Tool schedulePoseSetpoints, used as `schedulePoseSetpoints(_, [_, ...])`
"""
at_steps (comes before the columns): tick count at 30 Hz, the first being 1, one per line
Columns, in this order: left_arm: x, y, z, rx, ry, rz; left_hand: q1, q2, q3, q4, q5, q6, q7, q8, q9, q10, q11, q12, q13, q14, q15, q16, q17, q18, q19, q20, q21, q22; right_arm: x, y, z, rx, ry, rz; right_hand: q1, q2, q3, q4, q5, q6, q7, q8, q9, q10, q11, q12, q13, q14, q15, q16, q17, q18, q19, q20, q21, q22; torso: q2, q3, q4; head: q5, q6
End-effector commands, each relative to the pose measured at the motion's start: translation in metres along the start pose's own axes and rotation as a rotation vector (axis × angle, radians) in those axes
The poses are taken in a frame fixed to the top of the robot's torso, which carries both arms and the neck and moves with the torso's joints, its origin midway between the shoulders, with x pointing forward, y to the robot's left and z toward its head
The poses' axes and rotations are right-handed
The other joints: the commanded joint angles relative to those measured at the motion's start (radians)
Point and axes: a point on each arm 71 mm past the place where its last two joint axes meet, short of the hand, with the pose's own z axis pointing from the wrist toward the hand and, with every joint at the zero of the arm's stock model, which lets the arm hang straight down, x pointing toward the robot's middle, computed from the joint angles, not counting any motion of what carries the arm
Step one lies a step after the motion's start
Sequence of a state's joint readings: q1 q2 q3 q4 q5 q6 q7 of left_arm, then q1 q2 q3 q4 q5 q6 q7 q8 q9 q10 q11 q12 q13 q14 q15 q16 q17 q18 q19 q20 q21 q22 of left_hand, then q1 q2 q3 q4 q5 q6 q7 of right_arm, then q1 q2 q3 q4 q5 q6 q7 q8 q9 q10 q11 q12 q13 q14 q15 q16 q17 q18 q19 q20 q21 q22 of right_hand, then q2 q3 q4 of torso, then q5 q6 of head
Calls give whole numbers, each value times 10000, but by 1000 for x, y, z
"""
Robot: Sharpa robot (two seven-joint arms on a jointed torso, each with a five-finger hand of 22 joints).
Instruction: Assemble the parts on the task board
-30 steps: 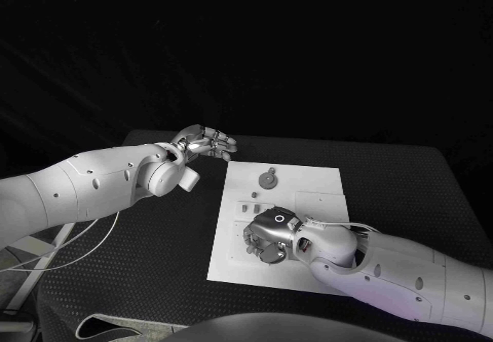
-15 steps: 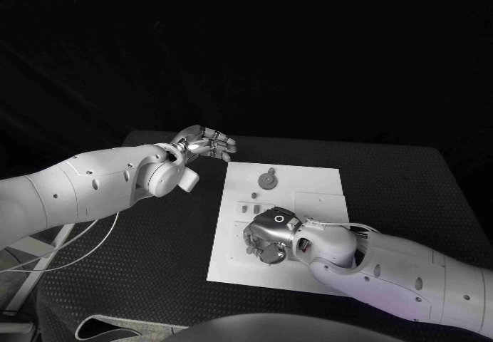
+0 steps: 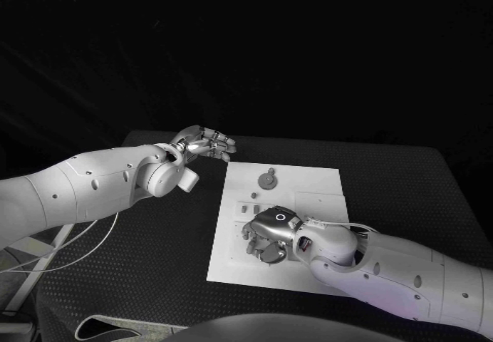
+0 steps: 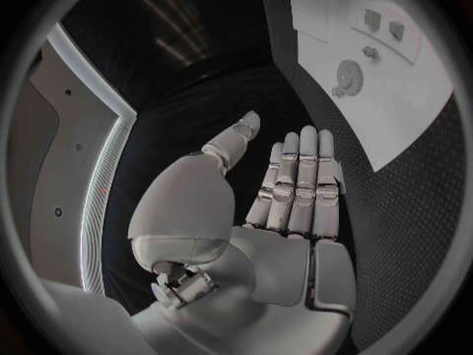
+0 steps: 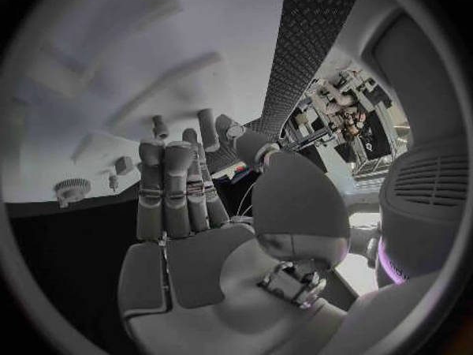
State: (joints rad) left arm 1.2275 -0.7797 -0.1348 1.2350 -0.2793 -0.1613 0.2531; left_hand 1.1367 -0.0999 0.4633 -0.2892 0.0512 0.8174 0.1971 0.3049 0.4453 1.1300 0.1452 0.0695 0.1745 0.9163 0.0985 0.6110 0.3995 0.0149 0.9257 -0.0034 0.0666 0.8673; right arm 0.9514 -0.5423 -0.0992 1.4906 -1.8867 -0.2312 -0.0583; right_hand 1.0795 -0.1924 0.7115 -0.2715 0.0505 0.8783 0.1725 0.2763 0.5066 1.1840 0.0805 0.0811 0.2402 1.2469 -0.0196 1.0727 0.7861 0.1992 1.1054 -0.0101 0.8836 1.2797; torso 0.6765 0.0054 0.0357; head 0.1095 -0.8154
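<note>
The white task board [image 3: 308, 187] lies in the middle of the black table. A round gear-like part [image 3: 268, 179] sits near its far edge, with a small peg [image 3: 256, 194] and two small pieces [image 3: 250, 208] just nearer. My right hand [image 3: 267, 235] hangs over the board's near middle, fingers pointing down at the plate; the right wrist view shows its fingers [image 5: 176, 189] stretched out side by side with nothing seen in them. My left hand [image 3: 206, 144] hovers off the board's far left corner, fingers [image 4: 300, 177] straight and empty. The gear [image 4: 347, 75] and board [image 4: 404, 110] lie to its right and nearer.
The table's black mat [image 3: 144, 242] stretches wide on both sides of the board. A white cable [image 3: 62, 246] trails under my left arm at the table's left edge. The gear [image 5: 71, 188] and small pieces [image 5: 122, 165] lie beside my right hand's fingers.
My right hand has crept slightly toward the far side of the board. The left hand and the parts have stayed put.
</note>
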Motion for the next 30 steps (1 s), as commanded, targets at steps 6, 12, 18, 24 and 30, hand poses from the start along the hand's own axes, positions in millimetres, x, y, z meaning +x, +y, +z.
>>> schedulePoseSetpoints(6, [2,-2,0,102,148,-79,-57,24,-55,-1,36,-52,-2,67,-10,-91,2,32,-13,74,28,-41,17,24,-34,56,18,-17,-4,0,-2,-156,-577,420,1,-139,-30,88,-20,-99,5,-51,-22,-335,239,-62,-25,-57,100,71,24,626,-43,66,3,7,2,13,-12,-31,9])
schedulePoseSetpoints(12, [2,-2,1,96,145,-77,-56,26,-55,-1,36,-52,-2,67,-11,-91,2,33,-14,74,28,-45,22,24,-34,56,19,-19,-7,3,-3,-328,-853,731,146,-42,6,41,-21,-11,-1,13,-4,-208,188,8,7,-37,53,150,55,626,-18,49,38,32,1,18,-7,-61,17])
schedulePoseSetpoints(18, [2,-2,1,80,159,-81,-57,27,-55,-1,36,-52,-2,68,-11,-92,2,32,-14,75,28,-49,27,24,-34,57,19,-21,-6,2,-3,-274,-816,723,247,137,-51,-80,-21,99,-55,98,19,590,-87,458,266,1,-207,230,74,626,14,25,105,85,0,15,-9,-64,32])
schedulePoseSetpoints(24, [2,-2,1,76,156,-79,-59,27,-57,0,35,-54,-1,68,-11,-93,3,32,-15,75,29,-53,34,23,-35,57,18,-24,-7,1,-4,-250,-987,731,250,231,-58,-84,-20,139,-82,127,26,666,-138,509,338,10,-259,237,66,626,19,21,113,94,2,14,-14,-85,46])
schedulePoseSetpoints(30, [1,-2,1,73,145,-76,-60,28,-57,0,35,-54,-1,69,-12,-94,3,32,-16,75,29,-59,40,23,-35,58,18,-27,-14,-3,-12,-216,-1094,907,194,128,-108,-91,-21,102,-69,110,15,601,-127,478,361,13,-250,238,59,626,21,21,119,101,-7,8,-10,-132,73])
